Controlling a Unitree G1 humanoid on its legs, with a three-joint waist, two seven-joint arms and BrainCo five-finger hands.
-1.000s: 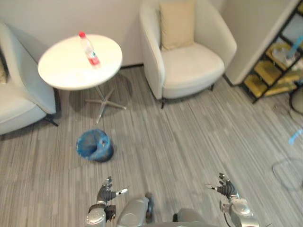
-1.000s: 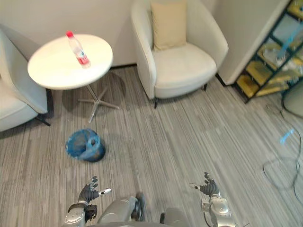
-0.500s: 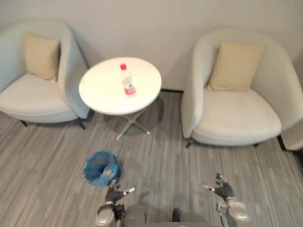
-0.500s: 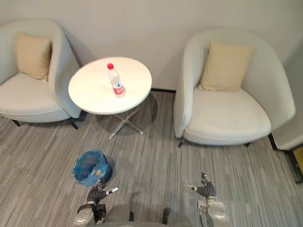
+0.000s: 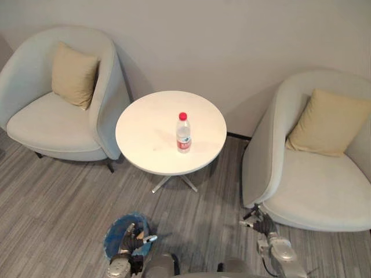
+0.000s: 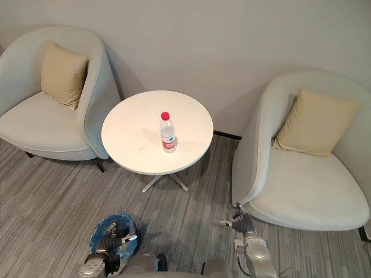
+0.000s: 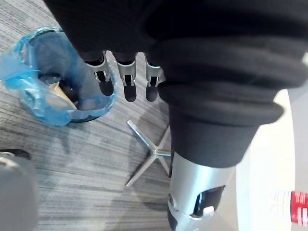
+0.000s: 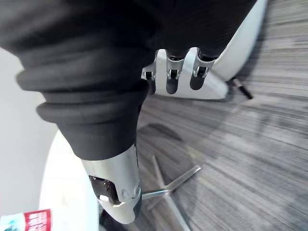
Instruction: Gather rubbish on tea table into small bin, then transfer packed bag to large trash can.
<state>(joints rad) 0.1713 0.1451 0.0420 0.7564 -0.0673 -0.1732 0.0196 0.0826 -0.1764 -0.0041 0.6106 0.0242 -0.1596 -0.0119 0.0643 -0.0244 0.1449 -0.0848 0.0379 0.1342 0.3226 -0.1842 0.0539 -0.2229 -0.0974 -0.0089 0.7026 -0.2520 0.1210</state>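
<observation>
Clear plastic with a red cap, that's the bottle (image 5: 183,133), and it stands upright a bit right of centre on the round white tea table (image 5: 145,133), with nothing else on the top that I can see. The small bin (image 5: 115,233) with its blue liner sits on the grey floor in front of the table, close by the robot's left side, and there looks to be some stuff in it already. Left hand (image 5: 134,243) hangs low right over the bin's edge, fingers (image 7: 126,79) straight and relaxed, holding nothing. Right hand (image 5: 264,223) is low too, next to the front corner of the right armchair (image 5: 313,191), fingers (image 8: 174,76) loose, also empty. Neither is anywhere near the bottle yet, so I'd say the job now is closing in on the table. IMO go for the bottle's body below the label rather than the cap, since a light bottle like that probably tips if nudged, then it's a short drop to the bin. The other armchair (image 5: 52,119) is off to the left, well out of the way.
</observation>
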